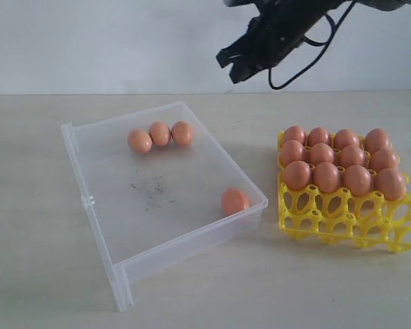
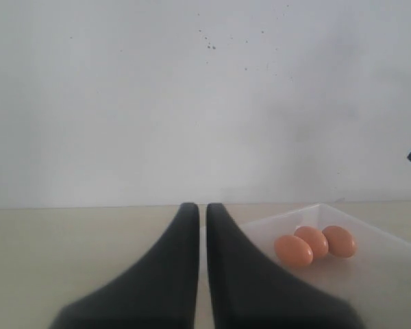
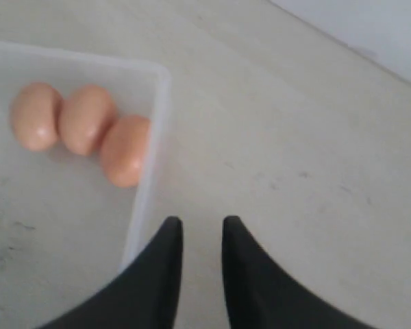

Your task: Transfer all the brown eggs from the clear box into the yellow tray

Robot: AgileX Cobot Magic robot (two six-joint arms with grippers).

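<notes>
Black right gripper (image 1: 231, 68) (image 3: 200, 223): jaws parted by a narrow gap, nothing between them; raised high above the far right side of the large, shallow clear box (image 1: 123, 205) (image 3: 55, 226) of see-through plastic. In the right wrist view, fingertips (image 3: 170, 226) poised over the box's low wall and the bare surface just outside it.

Black left gripper (image 2: 203, 205): jaws pressed almost together, only a hairline slit showing, nothing pinched; high over the surface outside the box (image 2: 370, 274), pointed toward one of its corners.

Box contents: four smooth, oval, orange-brown eggs, faintly speckled. Three of these brown eggs (image 1: 159, 133) (image 2: 314, 243) (image 3: 85, 120) in a short row near the box's far wall, touching side by side. Fourth egg (image 1: 235, 201) alone in the box's near right corner, against the wall.

Box floor: dark scuffs (image 1: 149, 188) near the middle, between the row of three and the lone egg.

Box rim: narrow flap (image 1: 123, 291) at the near left corner.

Bright yellow tray (image 1: 342, 226) of open plastic lattice with pointed posts: just beside the box on its right, apart from it, not touching.

Tray contents: twelve more eggs (image 1: 326, 177), seated upright in three full rows of four; remaining row of cups level with the box's near right corner.

Pale beige tabletop (image 1: 27, 226) (image 2: 68, 260) (image 3: 294, 171): under the box and the tray.

White wall (image 1: 89, 41) (image 2: 192, 103): behind the box's far side.
</notes>
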